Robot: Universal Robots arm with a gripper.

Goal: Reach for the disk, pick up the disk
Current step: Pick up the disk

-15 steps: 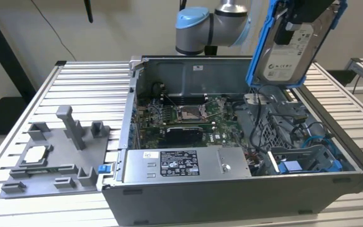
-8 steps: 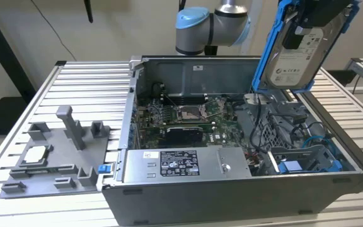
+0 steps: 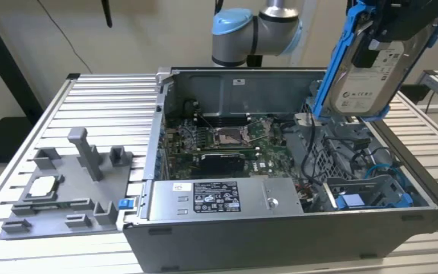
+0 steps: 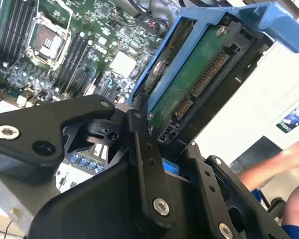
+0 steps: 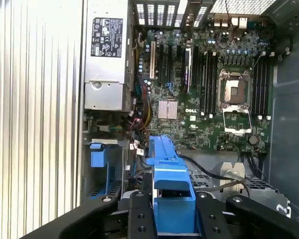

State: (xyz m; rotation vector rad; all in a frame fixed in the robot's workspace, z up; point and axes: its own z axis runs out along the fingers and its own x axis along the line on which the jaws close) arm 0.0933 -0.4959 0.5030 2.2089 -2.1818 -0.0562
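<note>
The disk [image 3: 365, 74] hangs upright, high above the open computer case's right side in the exterior view. It is silver, with a white label and blue side rails. My gripper [image 3: 398, 23] is shut on its upper end, one black finger [image 3: 370, 56] lying over the label. In the second wrist view the disk's green circuit board [image 4: 189, 84] and its connectors face the camera between the blue rails. In the first wrist view the disk's blue rail [image 5: 170, 172] sits clamped between my gripper's black fingers [image 5: 139, 215].
Below stands the open case [image 3: 280, 240] with the motherboard [image 3: 219, 140], the long silver box with a sticker [image 3: 219, 197] and a drive cage with blue parts [image 3: 371, 197]. A grey fixture [image 3: 59, 188] lies at the exterior view's left. A person's hand [image 4: 294, 154] is nearby.
</note>
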